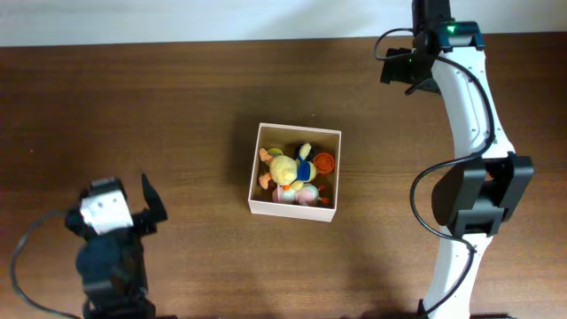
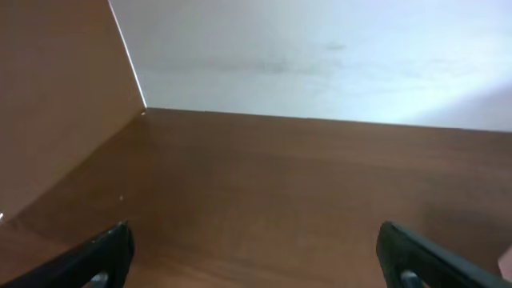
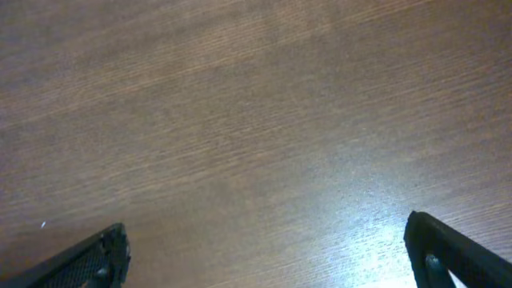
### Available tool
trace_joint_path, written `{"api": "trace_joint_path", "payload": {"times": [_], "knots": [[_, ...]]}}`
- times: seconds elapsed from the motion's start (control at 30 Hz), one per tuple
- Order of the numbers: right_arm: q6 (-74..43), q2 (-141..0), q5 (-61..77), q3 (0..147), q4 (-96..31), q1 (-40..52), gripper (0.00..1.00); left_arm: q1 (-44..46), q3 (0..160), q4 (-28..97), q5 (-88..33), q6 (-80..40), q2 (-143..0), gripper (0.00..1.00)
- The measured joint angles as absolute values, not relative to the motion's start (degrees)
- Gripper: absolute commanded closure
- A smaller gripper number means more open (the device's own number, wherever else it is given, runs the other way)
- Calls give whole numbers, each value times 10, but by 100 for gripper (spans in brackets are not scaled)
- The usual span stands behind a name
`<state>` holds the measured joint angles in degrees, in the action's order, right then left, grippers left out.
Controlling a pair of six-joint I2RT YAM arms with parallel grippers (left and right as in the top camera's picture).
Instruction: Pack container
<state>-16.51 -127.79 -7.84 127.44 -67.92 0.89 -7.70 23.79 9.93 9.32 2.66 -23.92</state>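
**Sup:** Where's the task at?

**Me:** Late stage, I'd say. The container [image 1: 292, 210] sits mid-table, square to the edge, w/ toys inside already: a yellow plush duck [image 1: 285, 167] on top, a round orange toy [image 1: 327, 162] at its 3 o'clock, and pink/white bits at its 6 that I can't make out. I see no loose toys on the table [image 1: 177, 106].

**Sup:** Grippers?

**Me:** Both empty. The left gripper [image 2: 254, 240] has its fingers spread wide, nothing between them, just bare wood and a white wall [image 2: 320, 56] ahead. The right gripper [image 3: 266, 240] is the same: fingers wide apart over bare wood.

**Sup:** Arm poses?

**Me:** On overhead, the left arm is folded low at approx 8 o'clock from the box, well apart from it, fingers aimed toward 12 o'clock. The right arm reaches up the right side, w/ its wrist at approx 1–2 o'clock from the box and also well apart.

**Sup:** Next move?

**Me:** My guess is nothing's left to pick. If there's a lid or flaps to shut, I don't see them. Any approach means a long reach inward and coming down clear of the duck, which rides high.
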Motion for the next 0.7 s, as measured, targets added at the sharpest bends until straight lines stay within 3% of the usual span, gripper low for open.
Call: {"api": "trace_joint_path", "payload": {"times": [0.7], "knots": [[-165, -1278, -78, 1274, -679, 9, 1, -71, 63, 131, 59, 37, -39, 1]]}}
